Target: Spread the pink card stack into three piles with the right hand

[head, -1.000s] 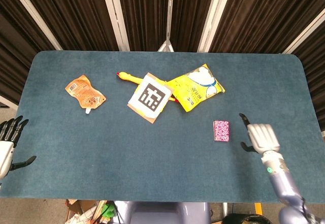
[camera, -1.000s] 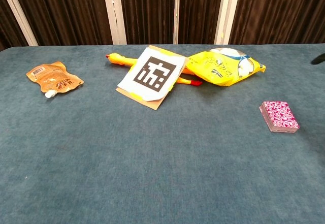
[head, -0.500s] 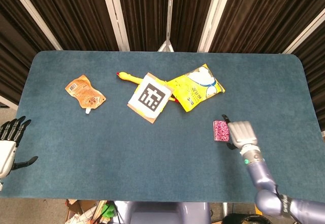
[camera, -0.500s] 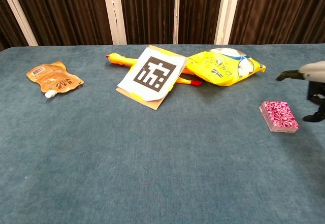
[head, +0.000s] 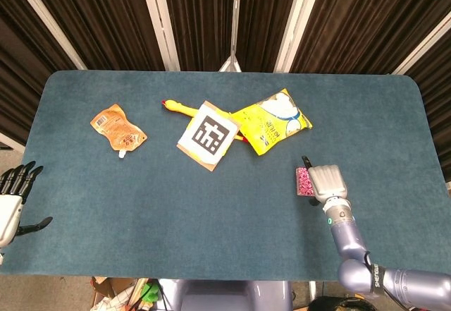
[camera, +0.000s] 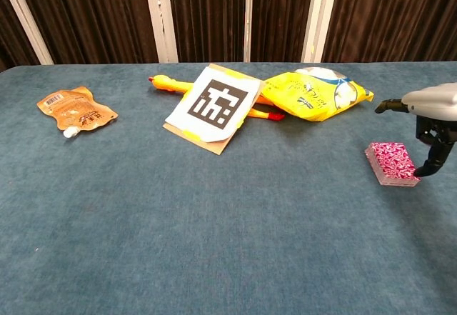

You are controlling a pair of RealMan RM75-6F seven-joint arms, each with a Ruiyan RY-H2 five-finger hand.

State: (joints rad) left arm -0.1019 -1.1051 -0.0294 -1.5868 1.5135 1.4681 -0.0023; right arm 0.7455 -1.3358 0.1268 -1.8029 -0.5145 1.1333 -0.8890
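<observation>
- While nothing is yet split off, the scene reads as one intact stack and an approach in progress.
- Left robot hand point(head: 13, 197): at the near-left edge of the counter point(head: 211, 212), fingers apart, holding nothing, well apart from everything else. Seen in the head view only.
- Orange pouch point(head: 118, 129): far left, flat, out of the way.
- Marker card point(head: 207, 135): centre-far, lying over a rubber chicken point(head: 176, 106), with a yellow snack bag point(head: 273, 121) touching its right side. All of this sits well apart from the work area.
- Pink card stack point(camera: 392, 163): right of centre, on the near side of the snack bag, one squared pile lying flat. Long axis runs roughly near-to-far.
- Right robot hand point(head: 325, 182): directly at the right side of the stack and partly over it in the head view. Fingers spread, nothing grasped. In the chest view one dark fingertip point(camera: 428, 170) hangs down at the stack's right edge; whether it touches, I cannot tell.
- Key relation: the stack lies immediately left of the right robot hand, so this hand is by far the nearer; the left one is across the whole counter.
- Judgement: next move likely needs fingers set on the top cards, then a sideways drag across the long axis.
</observation>
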